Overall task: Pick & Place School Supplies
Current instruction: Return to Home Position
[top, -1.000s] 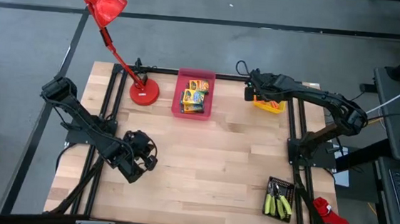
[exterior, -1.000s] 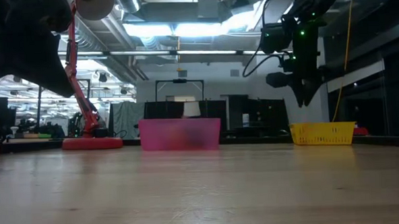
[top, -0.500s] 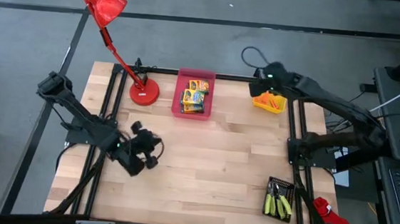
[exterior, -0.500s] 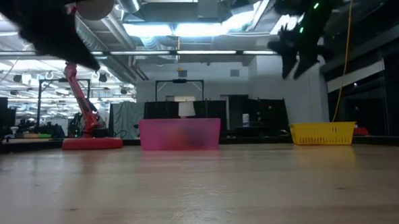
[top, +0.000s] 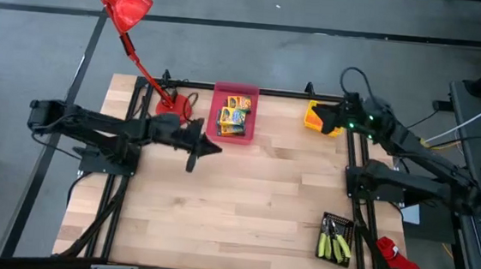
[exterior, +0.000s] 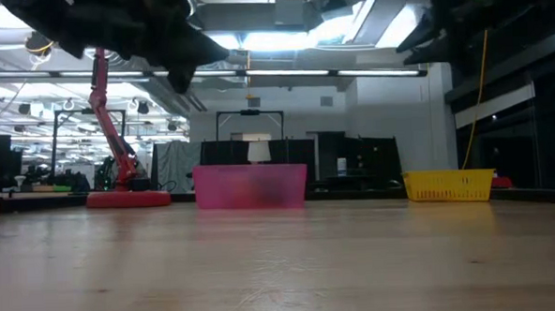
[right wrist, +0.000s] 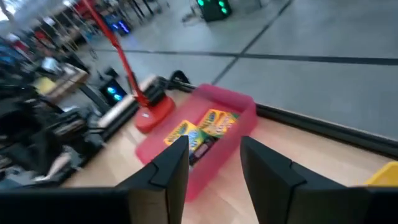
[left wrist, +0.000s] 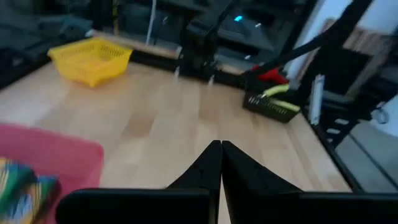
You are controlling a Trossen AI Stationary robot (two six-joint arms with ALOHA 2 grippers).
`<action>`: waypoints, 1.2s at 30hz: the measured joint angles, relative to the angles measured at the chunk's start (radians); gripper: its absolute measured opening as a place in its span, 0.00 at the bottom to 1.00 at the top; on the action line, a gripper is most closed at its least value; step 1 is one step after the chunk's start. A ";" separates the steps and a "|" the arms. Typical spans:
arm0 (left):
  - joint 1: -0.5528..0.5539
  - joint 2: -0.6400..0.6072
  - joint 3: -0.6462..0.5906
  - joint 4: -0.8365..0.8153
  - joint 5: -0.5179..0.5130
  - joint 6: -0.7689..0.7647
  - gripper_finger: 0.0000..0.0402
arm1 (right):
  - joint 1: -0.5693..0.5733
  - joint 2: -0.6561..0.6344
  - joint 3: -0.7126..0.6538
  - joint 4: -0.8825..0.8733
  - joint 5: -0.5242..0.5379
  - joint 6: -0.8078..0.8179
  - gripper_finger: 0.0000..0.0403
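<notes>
Counter [top: 244,203]: the pink bin [top: 217,120] holds crayon boxes [top: 235,117], print unreadable; the black bin [top: 338,217] holds pliers [top: 333,243]. Left pincer [left wrist: 221,144], fingers pressed together, empty, hovers beside the pink bin. Right pincer [right wrist: 214,142], fingers moderately apart, empty, hangs over the yellow bin [top: 313,114].

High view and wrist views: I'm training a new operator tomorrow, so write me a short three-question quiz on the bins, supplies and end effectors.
1. True or false: the left end effector is shut and the right end effector is open.
2. Which holds the yellow-and-green cardboard crayon boxes? A the pink plastic bin; B the yellow mesh bin; C the black bin.
3. Fill in: the small pliers with lime-green handles lie in the ___ bin.
Key: 1 true; 2 A; 3 black.
</notes>
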 joint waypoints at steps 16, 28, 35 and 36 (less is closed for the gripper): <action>-0.080 -0.224 -0.192 0.064 -0.217 0.022 0.01 | 0.091 -0.338 -0.088 0.027 0.155 -0.017 0.36; -0.112 -0.610 -0.359 -0.158 -0.254 0.062 0.01 | 0.092 -0.362 -0.089 0.029 0.134 -0.056 0.36; -0.112 -0.845 -0.358 -0.454 -0.288 0.115 0.01 | 0.092 -0.362 -0.089 0.073 0.134 -0.064 0.36; -0.112 -0.888 -0.358 -0.494 -0.299 0.121 0.01 | 0.092 -0.362 -0.088 0.080 0.135 -0.067 0.36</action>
